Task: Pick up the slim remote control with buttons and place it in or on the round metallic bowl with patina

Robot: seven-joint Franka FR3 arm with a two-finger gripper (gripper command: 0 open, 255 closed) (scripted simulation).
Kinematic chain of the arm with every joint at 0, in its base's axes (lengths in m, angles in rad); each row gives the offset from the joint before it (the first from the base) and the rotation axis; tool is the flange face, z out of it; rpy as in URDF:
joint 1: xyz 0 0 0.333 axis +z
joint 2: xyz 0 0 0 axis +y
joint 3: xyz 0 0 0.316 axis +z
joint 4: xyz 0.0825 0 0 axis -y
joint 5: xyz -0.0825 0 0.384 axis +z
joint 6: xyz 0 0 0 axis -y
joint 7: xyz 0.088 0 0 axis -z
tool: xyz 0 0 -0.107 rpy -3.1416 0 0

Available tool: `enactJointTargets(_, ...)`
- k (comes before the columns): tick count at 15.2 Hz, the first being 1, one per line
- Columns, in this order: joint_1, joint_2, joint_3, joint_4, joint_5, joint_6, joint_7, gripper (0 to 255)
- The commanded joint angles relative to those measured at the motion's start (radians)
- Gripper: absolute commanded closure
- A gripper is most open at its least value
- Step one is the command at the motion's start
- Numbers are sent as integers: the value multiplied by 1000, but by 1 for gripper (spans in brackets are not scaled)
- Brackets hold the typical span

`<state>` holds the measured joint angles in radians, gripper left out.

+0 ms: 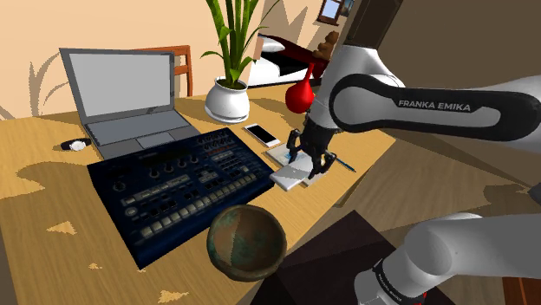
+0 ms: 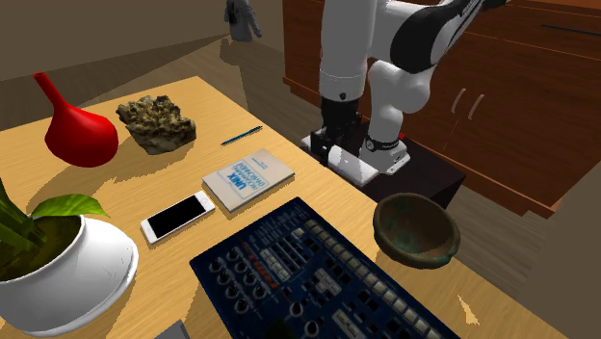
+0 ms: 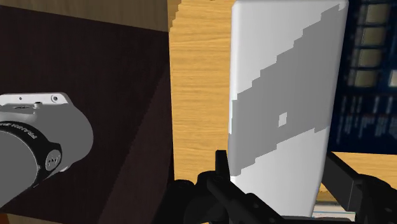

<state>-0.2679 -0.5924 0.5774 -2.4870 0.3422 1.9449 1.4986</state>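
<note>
My black gripper [image 1: 309, 161] is shut on the slim remote [image 1: 291, 177], which is drawn as a plain white and grey slab without visible buttons. It hangs just above the table near the edge that faces the stand. In the wrist view the remote [image 3: 280, 95] sticks out lengthwise between the two fingers [image 3: 347, 181]. The second exterior view shows the gripper [image 2: 341, 144] with the remote [image 2: 352, 168] below the arm. The round bowl [image 1: 247, 243], greenish brown with patina, stands at the table edge in front of the gripper. The bowl [image 2: 416, 229] is upright and nothing lies in it.
A dark blue drum machine [image 1: 178, 186] lies beside the bowl. A book [image 2: 247, 177], a phone [image 2: 177, 216] and a pen [image 2: 241, 136] lie close to the gripper. Farther back stand a laptop [image 1: 121, 95], a potted plant [image 1: 227, 97], a red vase [image 2: 77, 130] and a rock [image 2: 158, 123].
</note>
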Motion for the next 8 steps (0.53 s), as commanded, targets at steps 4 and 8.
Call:
enactJointTargets(4,52,-11,90,28,52,-15,118,255)
enactJointTargets(8,81,2,174,70,85,-21,219,255)
